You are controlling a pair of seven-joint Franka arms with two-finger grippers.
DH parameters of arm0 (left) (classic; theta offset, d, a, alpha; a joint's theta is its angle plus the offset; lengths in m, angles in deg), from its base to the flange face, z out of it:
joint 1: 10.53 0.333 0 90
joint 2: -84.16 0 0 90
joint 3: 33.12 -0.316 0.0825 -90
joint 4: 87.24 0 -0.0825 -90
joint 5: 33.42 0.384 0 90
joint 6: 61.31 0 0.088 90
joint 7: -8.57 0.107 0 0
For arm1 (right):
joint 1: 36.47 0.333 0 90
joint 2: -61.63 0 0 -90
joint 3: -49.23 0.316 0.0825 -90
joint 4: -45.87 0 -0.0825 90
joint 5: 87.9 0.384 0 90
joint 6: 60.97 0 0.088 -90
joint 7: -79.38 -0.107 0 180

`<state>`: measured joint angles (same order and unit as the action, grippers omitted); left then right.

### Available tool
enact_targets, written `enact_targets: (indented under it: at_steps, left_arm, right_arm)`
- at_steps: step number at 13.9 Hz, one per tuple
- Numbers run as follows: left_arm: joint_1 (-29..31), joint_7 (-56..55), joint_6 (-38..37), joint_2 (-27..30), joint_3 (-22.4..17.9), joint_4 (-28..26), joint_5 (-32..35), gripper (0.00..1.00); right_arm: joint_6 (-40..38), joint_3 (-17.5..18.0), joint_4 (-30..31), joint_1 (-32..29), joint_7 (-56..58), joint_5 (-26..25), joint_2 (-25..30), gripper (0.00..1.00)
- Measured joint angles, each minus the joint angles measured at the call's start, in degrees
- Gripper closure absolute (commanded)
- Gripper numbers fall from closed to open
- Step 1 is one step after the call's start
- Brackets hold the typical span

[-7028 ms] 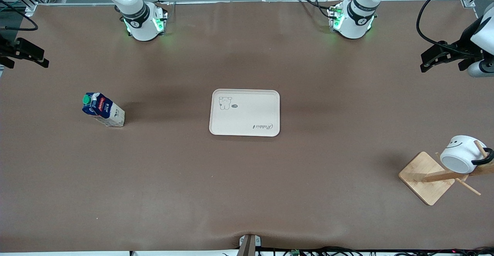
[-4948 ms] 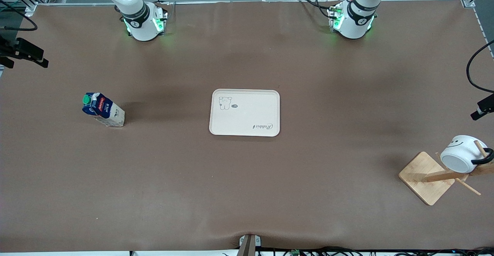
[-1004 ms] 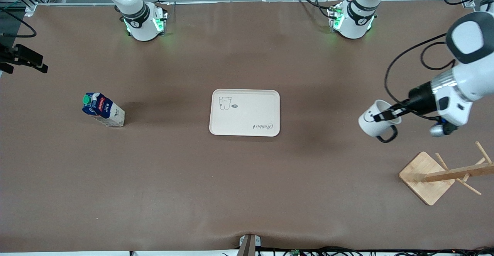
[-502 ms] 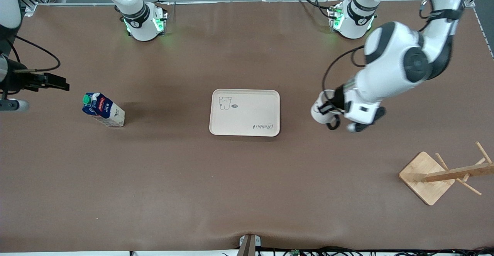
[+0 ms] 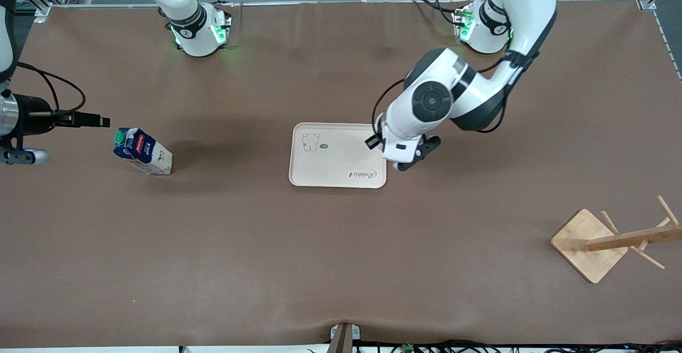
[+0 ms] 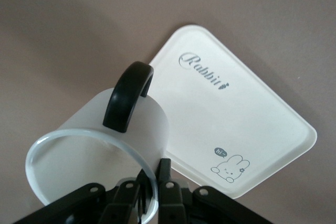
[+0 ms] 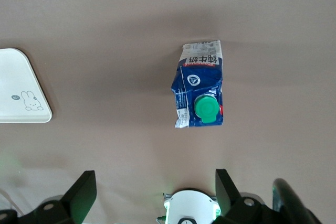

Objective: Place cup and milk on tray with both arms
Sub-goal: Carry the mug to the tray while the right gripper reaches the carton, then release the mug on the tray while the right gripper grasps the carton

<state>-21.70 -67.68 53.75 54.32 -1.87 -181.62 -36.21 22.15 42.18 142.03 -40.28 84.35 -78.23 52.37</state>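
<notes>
My left gripper point(image 6: 153, 174) is shut on the rim of the white cup point(image 6: 94, 145), one finger inside and one outside. The cup's black handle point(image 6: 127, 95) points away from the fingers. I hold it up over the cream tray point(image 6: 247, 114), above the edge toward the left arm's end. In the front view the left arm's wrist point(image 5: 400, 148) hides the cup above the tray point(image 5: 335, 161). The blue and white milk carton point(image 5: 143, 152) with its green cap stands toward the right arm's end. My right gripper point(image 5: 98, 121) hangs open beside it. In the right wrist view the gripper point(image 7: 153, 182) is clear of the carton point(image 7: 202, 93).
A wooden rack point(image 5: 589, 244) with bare pegs stands near the front camera at the left arm's end. The two arm bases point(image 5: 197, 31) glow green along the table's edge. A tray corner shows in the right wrist view point(image 7: 21, 95).
My left arm took the cup off the rack and has carried it to the tray's edge. My right gripper has moved in toward the milk carton. Carton and tray have not moved.
</notes>
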Motion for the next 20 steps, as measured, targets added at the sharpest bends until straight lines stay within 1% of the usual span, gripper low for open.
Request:
enact_targets:
  at_steps: [1,3,4,5,8,10,12,13,14,15,16,17,19,20]
  left_arm:
    - [-0.94,-1.36,0.13,-1.8,-0.09,1.15,0.05,1.0]
    - [-2.86,-4.04,0.34,-4.95,-0.57,3.01,0.94,1.0]
    - [-3.62,-4.83,0.37,-6.14,-0.83,3.46,1.43,1.0]
    - [-4.22,-5.03,0.5,-7.21,-1.05,3.73,1.69,1.0]
    - [-6.57,-5.1,2.74,-9.32,-2.65,4.01,2.69,1.0]
    - [-8.48,-5.13,4.44,-10.47,-4.33,4.06,3.15,1.0]
    - [-9.51,-5.14,5.3,-11.6,-5.45,4.12,3.38,1.0]
    - [-9.64,-5.14,5.43,-12.05,-5.76,4.17,3.4,0.85]
    - [-9.62,-5.14,5.51,-12.36,-5.91,4.31,3.4,0.49]
    - [-9.61,-5.14,5.51,-12.39,-6.0,4.47,3.4,0.02]
    - [-9.6,-5.14,5.51,-12.39,-6.1,4.56,3.4,0.0]
    - [-9.53,-5.12,5.52,-12.4,-6.18,4.67,3.45,0.0]
    - [-9.32,-4.88,5.78,-12.4,-6.25,5.87,3.55,0.0]
    - [-9.22,-4.83,5.77,-12.36,-6.26,7.33,3.58,0.0]
  right_arm:
    - [1.49,0.21,1.41,0.39,-1.14,0.01,-0.06,0.0]
    - [8.2,0.68,6.72,1.12,-3.16,0.01,0.02,0.0]
    - [11.73,0.75,9.4,1.71,-3.25,-0.79,0.17,0.0]
    - [13.92,0.78,11.13,2.37,-3.37,-2.98,0.4,0.0]
    - [16.09,0.83,12.71,3.12,-3.72,-9.07,1.53,0.0]
    - [16.84,0.8,13.26,3.12,-3.72,-10.77,1.97,0.0]
    - [19.52,0.8,15.23,3.12,-3.72,-11.0,2.06,0.0]
    - [20.89,0.8,16.65,3.12,-3.72,-11.02,2.05,0.0]
    - [21.89,0.82,17.97,3.17,-3.72,-11.04,2.05,0.0]
    - [22.37,0.84,18.9,3.36,-3.72,-11.05,2.05,0.0]
    - [22.57,0.86,19.43,3.65,-3.72,-11.07,2.05,0.0]
    - [22.76,0.9,19.73,3.92,-3.71,-11.27,2.06,0.0]
    - [23.5,0.97,20.42,4.68,-3.67,-13.47,2.07,0.0]
    - [24.08,0.98,20.86,5.05,-3.67,-14.42,2.07,0.0]
